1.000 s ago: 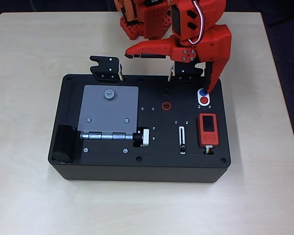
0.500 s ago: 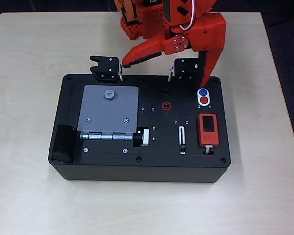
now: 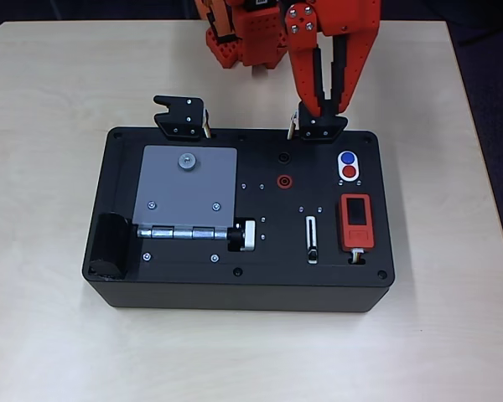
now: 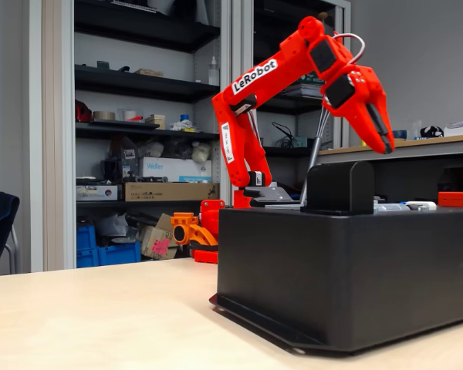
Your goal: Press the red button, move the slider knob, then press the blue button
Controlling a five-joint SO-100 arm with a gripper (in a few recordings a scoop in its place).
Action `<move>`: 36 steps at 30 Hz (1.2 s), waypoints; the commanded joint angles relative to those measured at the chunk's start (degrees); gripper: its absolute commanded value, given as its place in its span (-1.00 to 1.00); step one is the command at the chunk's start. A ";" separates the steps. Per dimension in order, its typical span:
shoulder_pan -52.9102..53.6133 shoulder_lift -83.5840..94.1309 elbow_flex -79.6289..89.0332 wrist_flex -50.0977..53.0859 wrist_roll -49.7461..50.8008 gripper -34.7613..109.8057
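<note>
hand point(image 4: 387, 142): raised, fingers together | above black box point(image 4: 347, 270)

pincer point(image 3: 328, 107) raised over back edge | bracket point(image 3: 318, 127) beneath | buttons' top unobstructed

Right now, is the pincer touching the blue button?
Apart. The fixed view shows the pincer raised well above the black box; the overhead view puts its tips behind the blue button.

Even, bright indoor light; soft shadows under the black box point(image 3: 235, 289); fixed view's shelves slightly blurred.
</note>
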 commanded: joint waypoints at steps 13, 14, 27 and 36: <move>0.35 40.87 38.76 -29.36 -8.96 -0.52; 0.18 44.21 41.92 -31.20 -8.44 -0.52; -3.69 75.59 63.63 -32.08 -2.81 -0.52; -9.84 75.67 62.05 -43.42 12.04 -0.52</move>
